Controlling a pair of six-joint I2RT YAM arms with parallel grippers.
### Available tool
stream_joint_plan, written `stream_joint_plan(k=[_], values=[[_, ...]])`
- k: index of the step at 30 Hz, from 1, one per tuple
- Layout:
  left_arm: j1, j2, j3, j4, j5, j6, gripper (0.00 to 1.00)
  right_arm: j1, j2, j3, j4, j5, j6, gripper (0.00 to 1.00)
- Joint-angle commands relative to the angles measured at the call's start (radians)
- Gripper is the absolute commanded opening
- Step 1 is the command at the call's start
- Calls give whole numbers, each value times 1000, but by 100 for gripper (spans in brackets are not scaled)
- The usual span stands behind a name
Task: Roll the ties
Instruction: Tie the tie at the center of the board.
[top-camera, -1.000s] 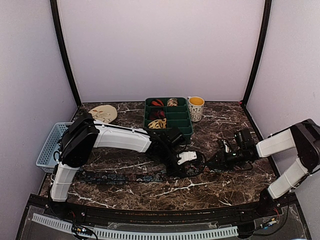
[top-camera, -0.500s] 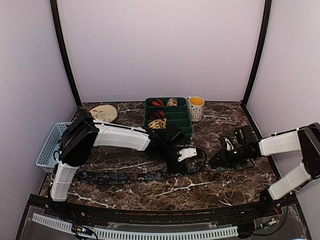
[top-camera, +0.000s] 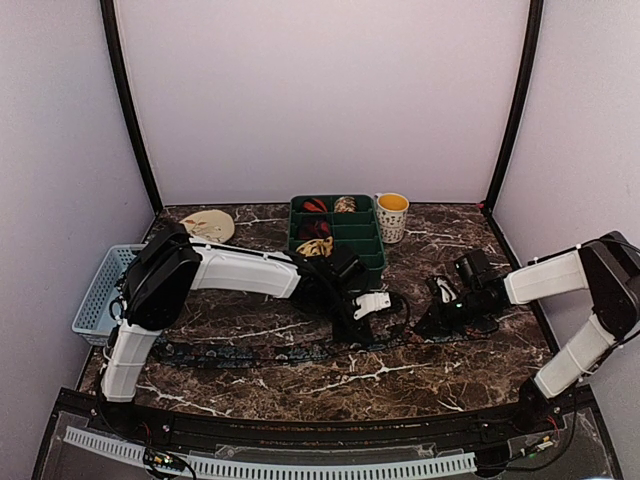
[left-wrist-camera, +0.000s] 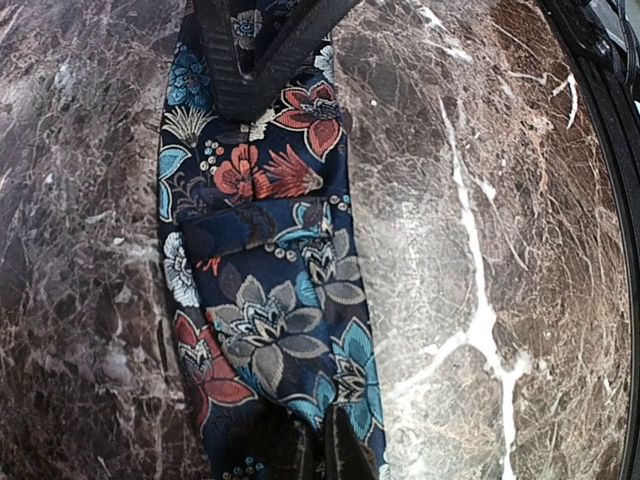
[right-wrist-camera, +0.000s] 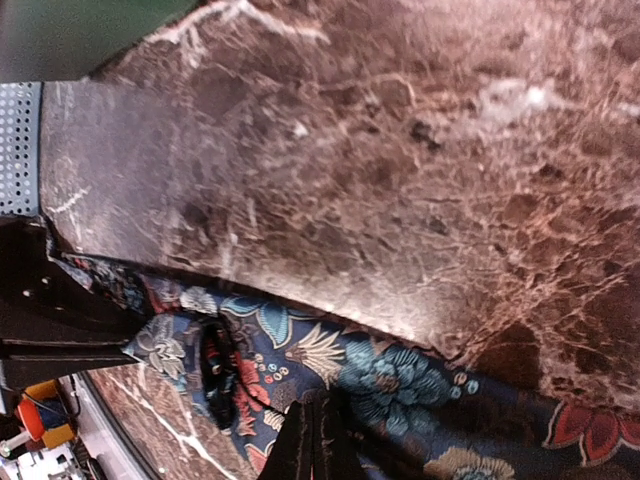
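Note:
A long navy tie (top-camera: 250, 352) with red, blue and grey flowers lies flat along the marble table, running from the left side to the centre right. In the left wrist view my left gripper (left-wrist-camera: 322, 455) is shut on the tie (left-wrist-camera: 270, 320), with the fabric stretching away from it. My right gripper (right-wrist-camera: 318, 445) is shut on the same tie (right-wrist-camera: 400, 375) a short way further along. From above, the left gripper (top-camera: 358, 332) and the right gripper (top-camera: 427, 325) stand close together at the tie's right end. Rolled ties (top-camera: 314, 206) sit in a green tray (top-camera: 376, 262).
A yellow-rimmed cup (top-camera: 392, 216) stands right of the tray. At the left edge is a pale blue basket (top-camera: 98, 292), with a tan disc (top-camera: 206, 226) behind it. Black cables loop on the table between the two grippers.
My right gripper has shut on the tie and shifted slightly left toward the left gripper. The left gripper stays shut on the tie, almost where it was.

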Motion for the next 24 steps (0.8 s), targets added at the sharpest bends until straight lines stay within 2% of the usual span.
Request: stream_joint_plan(k=[1,18,24], values=[[1,17,45,1,27,18,2,12,37,10,2,21,-24,1],[-2,113,170,32,62,9,5,14,33,6,-16,44,-38,1],[-2,115,120,-10,20,37,6,11,-31,56,-98,81,-61,8]])
